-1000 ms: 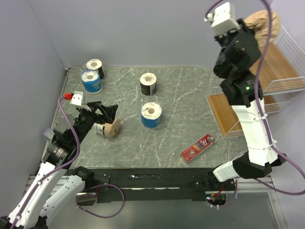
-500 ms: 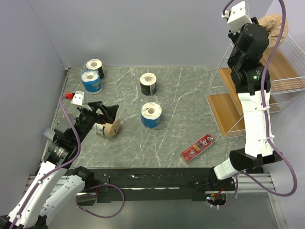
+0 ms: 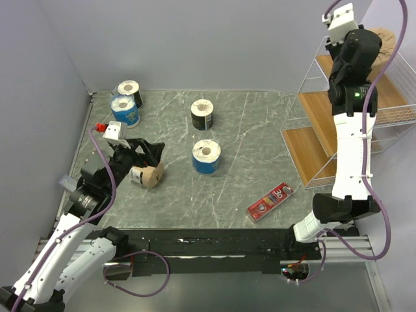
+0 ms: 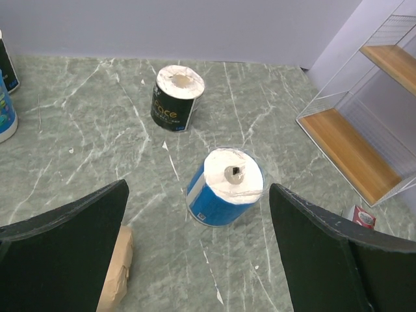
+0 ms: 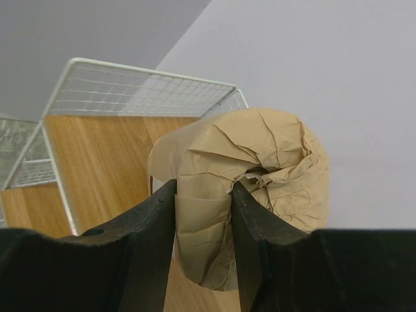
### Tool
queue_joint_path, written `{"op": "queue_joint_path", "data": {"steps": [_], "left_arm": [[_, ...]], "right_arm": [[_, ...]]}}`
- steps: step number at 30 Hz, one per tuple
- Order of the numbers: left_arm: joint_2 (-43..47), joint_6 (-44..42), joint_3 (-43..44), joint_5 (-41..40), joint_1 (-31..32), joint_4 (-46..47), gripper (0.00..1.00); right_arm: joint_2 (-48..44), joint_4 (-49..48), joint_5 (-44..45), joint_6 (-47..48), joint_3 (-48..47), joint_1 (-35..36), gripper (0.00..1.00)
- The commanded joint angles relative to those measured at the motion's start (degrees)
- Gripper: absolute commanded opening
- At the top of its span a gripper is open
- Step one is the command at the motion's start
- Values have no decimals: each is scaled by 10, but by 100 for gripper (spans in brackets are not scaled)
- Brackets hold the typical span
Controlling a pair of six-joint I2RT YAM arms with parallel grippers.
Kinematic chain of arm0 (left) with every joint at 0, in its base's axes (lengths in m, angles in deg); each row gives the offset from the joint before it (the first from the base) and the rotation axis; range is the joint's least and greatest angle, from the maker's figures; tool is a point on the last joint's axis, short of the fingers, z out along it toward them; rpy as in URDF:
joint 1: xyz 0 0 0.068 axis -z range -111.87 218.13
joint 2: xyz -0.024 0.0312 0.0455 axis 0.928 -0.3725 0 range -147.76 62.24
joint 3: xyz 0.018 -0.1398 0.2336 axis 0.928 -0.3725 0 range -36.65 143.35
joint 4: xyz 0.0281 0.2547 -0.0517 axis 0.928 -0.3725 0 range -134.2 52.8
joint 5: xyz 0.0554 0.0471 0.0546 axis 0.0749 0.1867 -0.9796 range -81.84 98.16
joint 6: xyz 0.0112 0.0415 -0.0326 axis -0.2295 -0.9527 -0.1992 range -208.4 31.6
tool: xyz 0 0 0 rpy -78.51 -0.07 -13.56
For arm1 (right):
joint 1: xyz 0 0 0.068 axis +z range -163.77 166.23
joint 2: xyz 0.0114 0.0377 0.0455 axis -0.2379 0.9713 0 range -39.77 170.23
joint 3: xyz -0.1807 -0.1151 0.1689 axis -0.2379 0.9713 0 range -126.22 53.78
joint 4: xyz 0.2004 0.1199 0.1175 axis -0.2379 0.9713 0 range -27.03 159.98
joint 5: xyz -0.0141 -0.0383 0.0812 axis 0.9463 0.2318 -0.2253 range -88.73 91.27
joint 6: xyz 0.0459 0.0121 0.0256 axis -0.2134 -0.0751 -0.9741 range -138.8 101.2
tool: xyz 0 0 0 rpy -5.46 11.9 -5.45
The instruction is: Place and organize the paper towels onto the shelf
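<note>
My right gripper [image 5: 203, 195] is shut on a brown kraft paper towel roll [image 5: 260, 175], pinching its crumpled wrapper, high over the shelf's [image 3: 325, 110] top wooden tier [image 5: 110, 156]. That roll [image 3: 385, 40] shows behind the right wrist in the top view. My left gripper [image 4: 198, 214] is open, well above the table. A second brown roll [image 3: 151, 175] lies on its side by the left finger [image 4: 65, 247]. A blue roll [image 4: 227, 188] stands ahead of it, a black roll [image 4: 177, 97] farther back. Another black roll [image 3: 130, 92] and blue roll [image 3: 124, 110] stand at the back left.
A flat red box [image 3: 270, 201] lies on the table near the shelf's lowest tier [image 3: 309, 153]. The shelf's white wire frame rises along the right side. Grey walls close the back and left.
The right arm has carried the brown roll to the right and farther back, over the shelf's top tier. The left arm has shifted slightly; its jaws stay open.
</note>
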State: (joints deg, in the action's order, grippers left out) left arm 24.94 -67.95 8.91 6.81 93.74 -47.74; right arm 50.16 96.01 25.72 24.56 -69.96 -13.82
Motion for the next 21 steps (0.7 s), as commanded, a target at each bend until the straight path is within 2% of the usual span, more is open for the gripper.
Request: {"op": "queue_joint_path", "data": {"steps": [1, 5, 9, 15, 21], "left_arm": [[-3, -1, 14, 0, 2, 19, 97], [-4, -1, 15, 1, 2, 18, 96], [-4, -1, 13, -3, 2, 19, 96], [-12, -2, 13, -9, 3, 17, 96], [-16, 0, 12, -35, 2, 15, 97]], "right_arm": [[17, -34, -65, -36, -28, -36, 43], [33, -46, -72, -32, -36, -43, 44], [49, -56, -84, -35, -56, -47, 51], [53, -40, -104, -62, -95, -47, 74], [20, -15, -118, -101, -96, -34, 82]]}}
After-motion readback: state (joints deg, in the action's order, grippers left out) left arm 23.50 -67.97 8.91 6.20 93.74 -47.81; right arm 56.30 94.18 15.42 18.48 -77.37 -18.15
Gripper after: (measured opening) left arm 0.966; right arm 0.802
